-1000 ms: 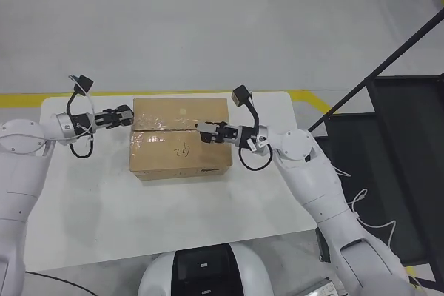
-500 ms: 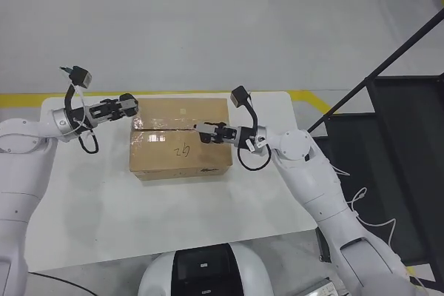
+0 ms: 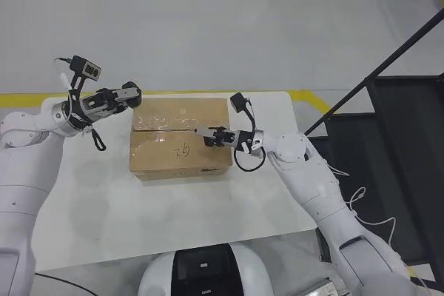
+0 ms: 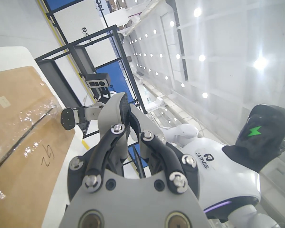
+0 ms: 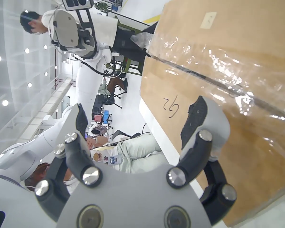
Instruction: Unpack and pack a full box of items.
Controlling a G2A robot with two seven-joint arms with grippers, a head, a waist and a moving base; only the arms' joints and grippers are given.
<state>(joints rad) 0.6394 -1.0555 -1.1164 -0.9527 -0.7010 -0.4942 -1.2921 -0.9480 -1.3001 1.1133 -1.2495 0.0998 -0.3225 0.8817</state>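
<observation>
With the box (image 3: 159, 157) taped shut, the right gripper (image 3: 207, 135) hangs wide over its seam (image 3: 170, 131), the left gripper (image 3: 131, 94) closed and empty at its far-left corner; opening that seam likely comes next.

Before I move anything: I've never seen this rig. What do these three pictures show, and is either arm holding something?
It's a two-armed robot at a white table. One picture looks down from above its arms; the other two come from a camera on each wrist. On the table sits one cardboard box, closed, with clear tape along its seam. The left gripper, shut, is by the box's far corner. The right gripper, open, is over the box top. Neither holds anything.
</observation>
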